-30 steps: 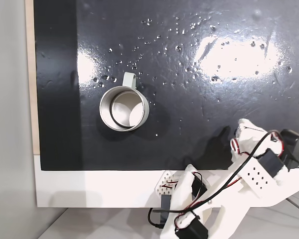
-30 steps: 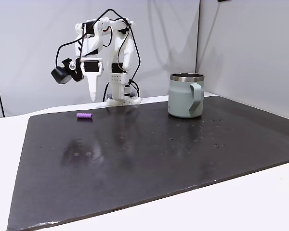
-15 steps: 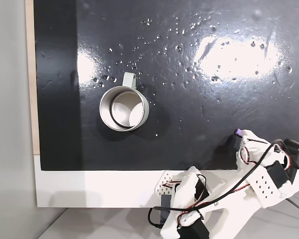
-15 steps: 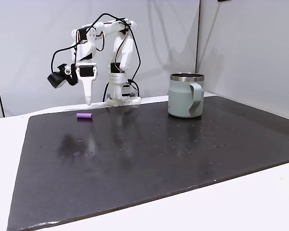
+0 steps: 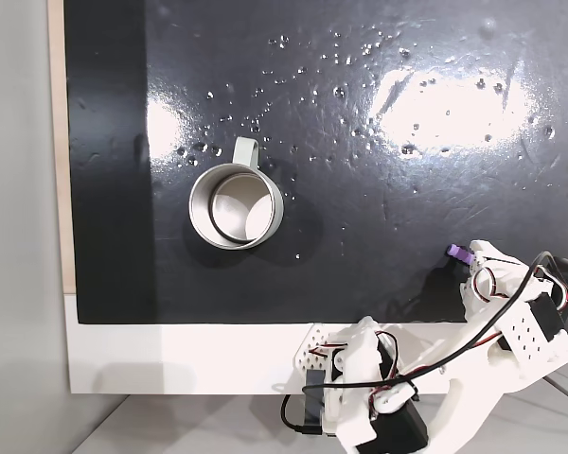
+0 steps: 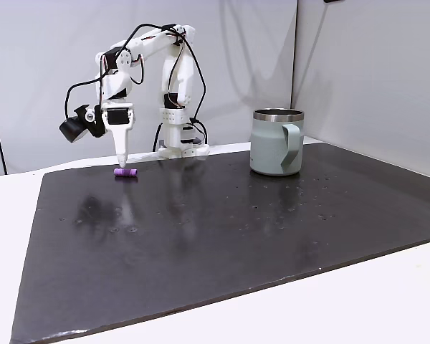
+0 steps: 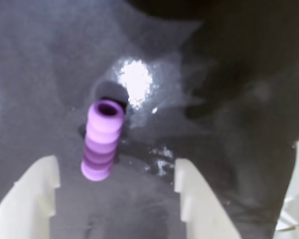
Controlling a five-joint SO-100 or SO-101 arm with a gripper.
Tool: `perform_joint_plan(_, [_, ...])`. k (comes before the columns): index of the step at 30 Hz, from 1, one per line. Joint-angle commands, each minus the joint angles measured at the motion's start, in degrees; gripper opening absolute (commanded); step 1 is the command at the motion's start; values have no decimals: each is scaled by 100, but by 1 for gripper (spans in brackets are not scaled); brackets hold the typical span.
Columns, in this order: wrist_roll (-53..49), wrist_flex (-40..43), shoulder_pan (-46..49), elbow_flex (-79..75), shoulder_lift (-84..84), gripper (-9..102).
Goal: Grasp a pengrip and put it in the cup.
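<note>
1. Fixed view from above: the cup [image 5: 235, 206] stands upright on the black mat [image 5: 360, 142], handle pointing up-frame, interior visible. The pengrip [image 5: 459, 253] lies near the mat's lower right edge, partly covered by the white arm [image 5: 511, 322]. No legible writing or brand.

2. Fixed view from the side: the gripper [image 6: 120, 162] points straight down, its tip just above the pengrip [image 6: 125, 173], which lies on its side at the mat's far left; the cup [image 6: 276, 142] stands well apart to the right (metal rim, no label readable).

3. Wrist view: the fingers [image 7: 32, 191] stand wide apart, gripping nothing. The pengrip [image 7: 102, 139] lies between them on the mat, nearer the left finger, touching neither.
</note>
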Motion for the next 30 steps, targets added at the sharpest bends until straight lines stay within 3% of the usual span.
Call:
perform_joint_plan(1, [-70, -193, -18, -369, -141, 29])
perform_joint_plan(15, [-62, -114, -132, -404, -861, 27])
perform_joint_plan(17, [-123, -97, -141, -404, -940, 23])
perform_joint_plan(22, [-264, 35, -88, -483, -1143, 1])
perform_joint_plan(30, [-158, 185, -132, -606, -967, 0])
